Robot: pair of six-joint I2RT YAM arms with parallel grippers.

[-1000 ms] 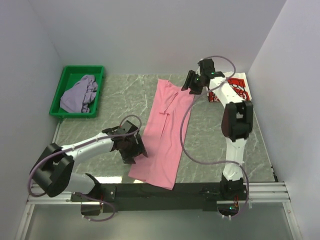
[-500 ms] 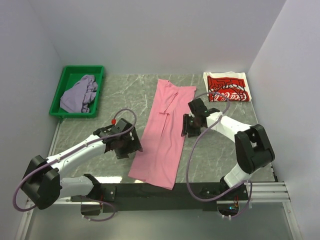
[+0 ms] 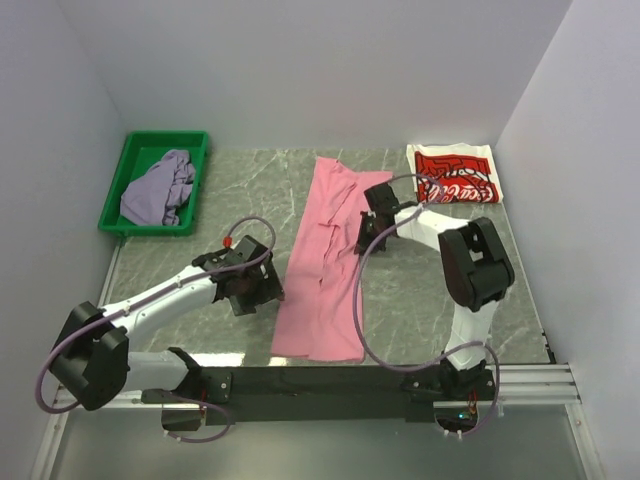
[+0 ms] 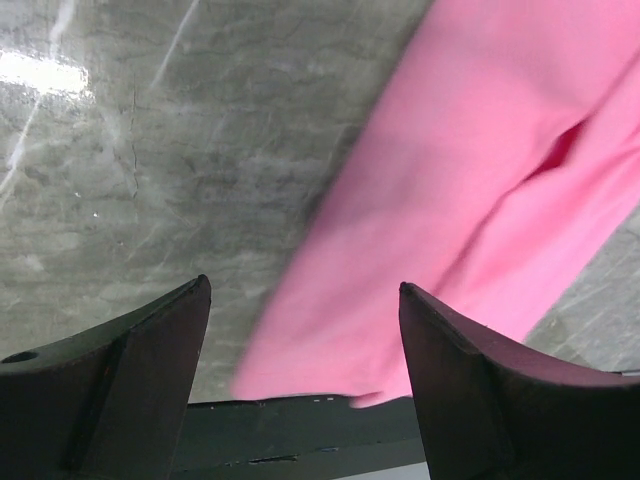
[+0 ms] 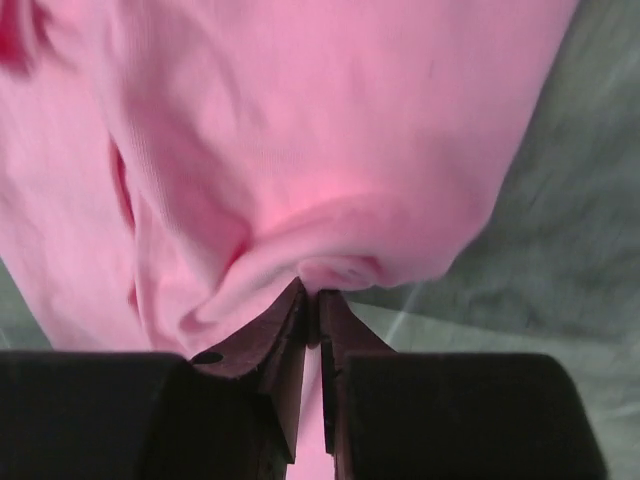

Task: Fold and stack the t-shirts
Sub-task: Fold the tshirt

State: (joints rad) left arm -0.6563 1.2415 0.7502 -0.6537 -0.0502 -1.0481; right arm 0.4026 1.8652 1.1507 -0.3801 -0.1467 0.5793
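There is one big table with a grey-green stone top. Two arms reach over it, the left arm and the right arm.

There are three t-shirts. The pink t-shirt is the biggest. It lies in a long strip down the middle of the table, from 12 o'clock to 6 o'clock. One green tray sits at 10 o'clock. The white t-shirt with red print lies folded flat at 2 o'clock. The lavender-grey t-shirt is a crumpled heap inside the tray.

There are two hands. The left hand is at the pink t-shirt's 8 o'clock edge. The right hand is at its 2 o'clock edge.

Only the top view shows all three t-shirts and the tray. The wrist views show just pink cloth and table.

The left wrist view shows the left hand spread wide with nothing in it. It sits over the edge of the pink t-shirt.

The right wrist view shows what the top view is too far off to show. The right hand is pinched almost closed on a bunched fold of the pink t-shirt.
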